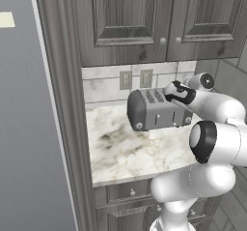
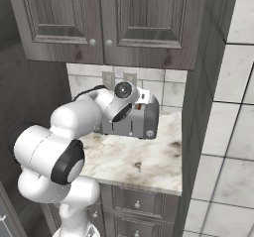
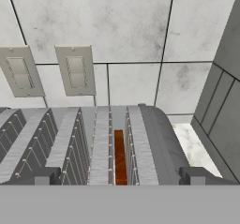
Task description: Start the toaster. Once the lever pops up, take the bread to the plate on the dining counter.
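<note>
Hiding toaster | bread edge-on | fingers spread

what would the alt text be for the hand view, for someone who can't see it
Looking down along the open gripper onto the top of the grey toaster, where the edge of a brown bread slice sits down in one slot. Behind the toaster is a pale tiled wall with two outlet plates, and a patch of marble counter shows at right.
</note>
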Robot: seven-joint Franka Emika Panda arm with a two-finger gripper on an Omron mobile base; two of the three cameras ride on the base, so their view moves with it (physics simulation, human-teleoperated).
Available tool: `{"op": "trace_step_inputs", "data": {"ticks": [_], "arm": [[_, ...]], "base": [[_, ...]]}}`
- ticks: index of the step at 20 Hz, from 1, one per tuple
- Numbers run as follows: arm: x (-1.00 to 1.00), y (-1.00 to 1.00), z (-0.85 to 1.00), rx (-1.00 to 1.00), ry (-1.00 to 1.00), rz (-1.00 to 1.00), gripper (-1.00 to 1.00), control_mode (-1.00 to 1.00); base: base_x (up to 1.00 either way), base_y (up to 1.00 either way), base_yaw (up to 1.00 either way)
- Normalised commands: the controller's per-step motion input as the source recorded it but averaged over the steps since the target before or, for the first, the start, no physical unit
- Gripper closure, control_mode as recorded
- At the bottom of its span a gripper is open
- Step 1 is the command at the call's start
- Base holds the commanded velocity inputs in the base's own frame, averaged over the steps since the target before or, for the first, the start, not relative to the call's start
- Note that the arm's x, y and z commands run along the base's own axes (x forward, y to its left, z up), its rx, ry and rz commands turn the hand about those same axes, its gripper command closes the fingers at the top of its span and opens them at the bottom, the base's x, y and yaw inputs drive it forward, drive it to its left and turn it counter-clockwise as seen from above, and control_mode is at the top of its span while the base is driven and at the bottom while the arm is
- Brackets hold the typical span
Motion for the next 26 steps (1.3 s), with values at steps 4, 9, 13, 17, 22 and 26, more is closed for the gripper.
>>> {"op": "trace_step_inputs", "data": {"ticks": [4, 9, 13, 17, 22, 26], "arm": [[0.0, 0.0, 0.0, 0.0, 0.0, 0.0, -1.0, -1.0], [0.0, 0.0, 0.0, 0.0, 0.0, 0.0, -1.0, -1.0], [0.0, 0.0, 0.0, 0.0, 0.0, 0.0, -1.0, -1.0], [0.0, 0.0, 0.0, 0.0, 0.0, 0.0, -1.0, -1.0], [0.0, 0.0, 0.0, 0.0, 0.0, 0.0, -1.0, -1.0], [0.0, 0.0, 0.0, 0.0, 0.0, 0.0, -1.0, -1.0]], "base": [[0.0, 0.0, 0.0], [0.0, 0.0, 0.0], [0.0, 0.0, 0.0], [0.0, 0.0, 0.0], [0.0, 0.0, 0.0], [0.0, 0.0, 0.0]]}}
